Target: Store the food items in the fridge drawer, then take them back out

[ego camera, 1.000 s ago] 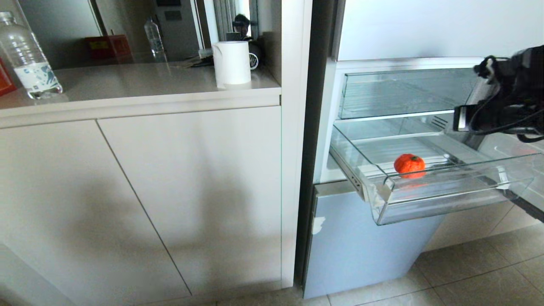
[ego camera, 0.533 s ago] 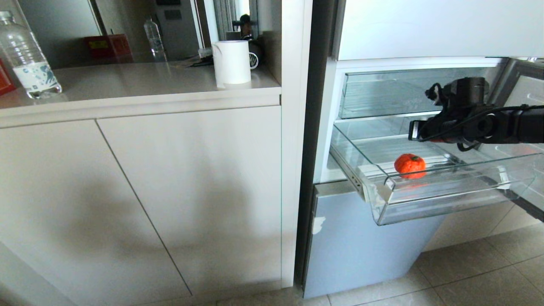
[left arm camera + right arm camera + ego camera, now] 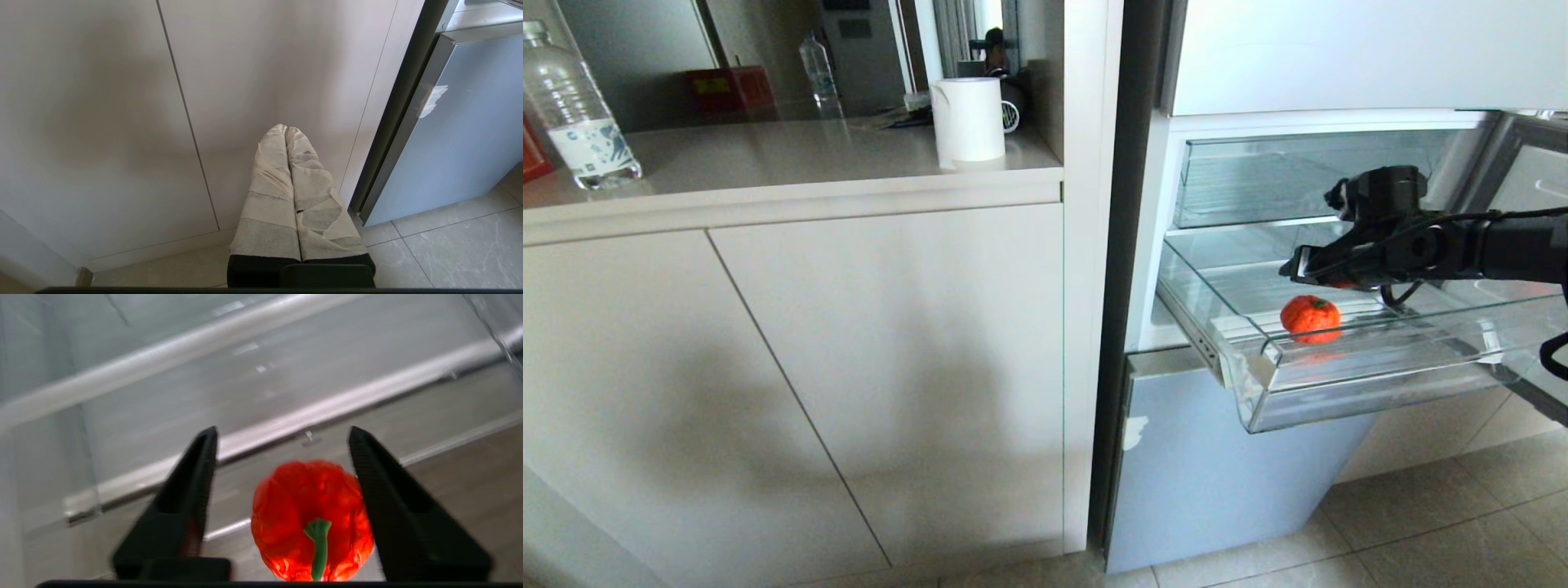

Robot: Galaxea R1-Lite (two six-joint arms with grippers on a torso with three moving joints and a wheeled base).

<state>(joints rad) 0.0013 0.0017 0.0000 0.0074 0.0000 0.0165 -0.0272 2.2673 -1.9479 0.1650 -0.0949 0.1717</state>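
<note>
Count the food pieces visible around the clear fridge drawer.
1. An orange-red rounded piece lies in the shallow clear fridge drawer, below the right gripper's open fingers.

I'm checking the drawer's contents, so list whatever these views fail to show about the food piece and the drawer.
- Right wrist view: the picture's edge cuts off the orange-red piece's underside.
- Head view: the picture's edge cuts off the drawer's right end.
- Orange-red piece: outside the left wrist view.
</note>
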